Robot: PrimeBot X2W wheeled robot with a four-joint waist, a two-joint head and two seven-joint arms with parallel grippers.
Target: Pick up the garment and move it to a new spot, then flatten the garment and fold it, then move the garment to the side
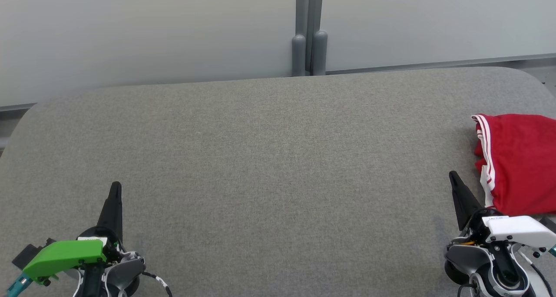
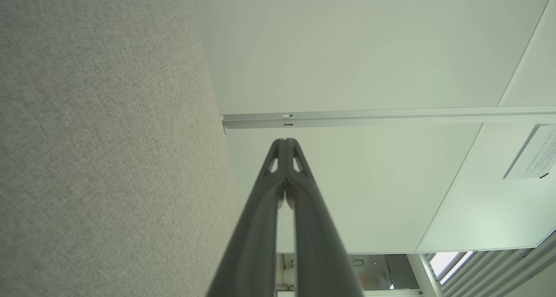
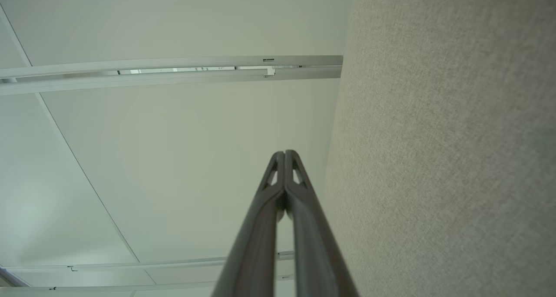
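The garment (image 1: 519, 162) is red with white stripes along one edge. It lies folded at the far right of the grey fabric table (image 1: 269, 158), partly cut off by the head view's right edge. My right gripper (image 1: 454, 177) is shut and empty, its tip just left of the garment's near edge. At the lower left my left gripper (image 1: 116, 187) is shut and empty, far from the garment. Both wrist views show the fingers pressed together: left gripper (image 2: 286, 141), right gripper (image 3: 285, 153), each pointing past the table's edge toward pale panels.
Pale wall panels (image 1: 152, 32) stand behind the table, with a grey post (image 1: 309, 36) at the middle of the far edge. The table's corners are rounded. A label sheet (image 2: 532, 153) hangs on a panel in the left wrist view.
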